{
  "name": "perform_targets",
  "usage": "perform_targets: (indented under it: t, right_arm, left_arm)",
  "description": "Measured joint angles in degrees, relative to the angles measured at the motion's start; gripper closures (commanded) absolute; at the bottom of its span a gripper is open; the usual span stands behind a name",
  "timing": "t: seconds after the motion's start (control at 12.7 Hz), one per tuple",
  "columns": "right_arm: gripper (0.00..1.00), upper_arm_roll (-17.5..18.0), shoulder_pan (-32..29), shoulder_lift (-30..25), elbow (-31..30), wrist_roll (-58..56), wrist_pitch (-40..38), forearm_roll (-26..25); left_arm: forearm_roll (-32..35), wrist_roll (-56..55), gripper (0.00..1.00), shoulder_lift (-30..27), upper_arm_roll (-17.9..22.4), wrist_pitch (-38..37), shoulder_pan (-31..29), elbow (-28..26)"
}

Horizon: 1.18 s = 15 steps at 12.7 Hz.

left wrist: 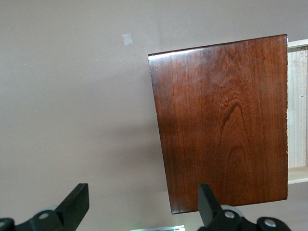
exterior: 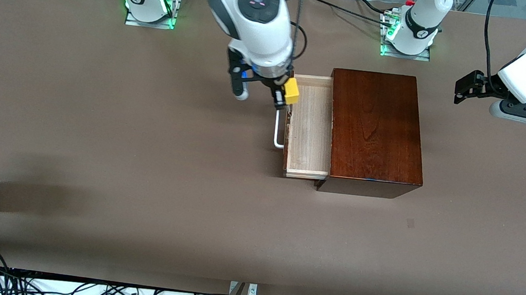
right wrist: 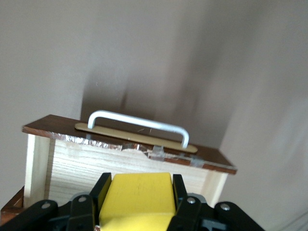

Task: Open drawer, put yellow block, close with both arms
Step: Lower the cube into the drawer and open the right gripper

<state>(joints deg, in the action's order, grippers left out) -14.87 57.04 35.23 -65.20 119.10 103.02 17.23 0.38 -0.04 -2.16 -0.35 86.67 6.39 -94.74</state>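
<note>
Yellow block (exterior: pixel 291 91) sits clamped in the right tool (exterior: pixel 284 94), over the handle end of the pulled-out drawer (exterior: pixel 309 128) (pale tray bare). Left tool (exterior: pixel 464 88) waits, fingers spread, over the desk (exterior: pixel 96 149) beside the wooden box (exterior: pixel 375 130).

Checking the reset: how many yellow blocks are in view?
1. The yellow block is held in the right tool, over the open drawer. None other seen; the wooden box could hide more.
</note>
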Motion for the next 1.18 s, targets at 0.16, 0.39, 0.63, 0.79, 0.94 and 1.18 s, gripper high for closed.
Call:
perform_targets:
  t: [0.16,0.39,0.63,0.79,0.94,1.18]
  right_arm:
    - [1.00,0.0,1.7,3.1,0.7,3.7,3.2,0.0]
    - [1.00,0.9,2.6,6.8,0.9,7.4,7.8,0.0]
    - [1.00,2.2,2.7,10.0,1.0,9.3,11.4,0.0]
    - [1.00,2.5,2.7,11.6,1.0,9.6,12.6,0.0]
    - [0.70,2.8,2.7,12.7,1.1,9.8,13.2,0.0]
    - [0.00,3.0,2.7,13.6,1.1,10.5,13.2,0.0]
  left_arm:
    - [0.0,-0.4,0.00,0.1,0.0,0.0,0.0,0.1]
    - [0.0,-0.6,0.00,0.1,0.0,0.0,0.0,0.2]
    - [0.0,-0.6,0.00,0.2,0.0,0.0,0.0,0.2]
    - [0.0,-0.7,0.00,0.2,0.0,0.0,0.0,0.3]
    - [0.0,-0.8,0.00,0.2,0.0,0.0,0.0,0.3]
    - [0.0,-0.8,0.00,0.2,0.0,0.0,0.0,0.3]
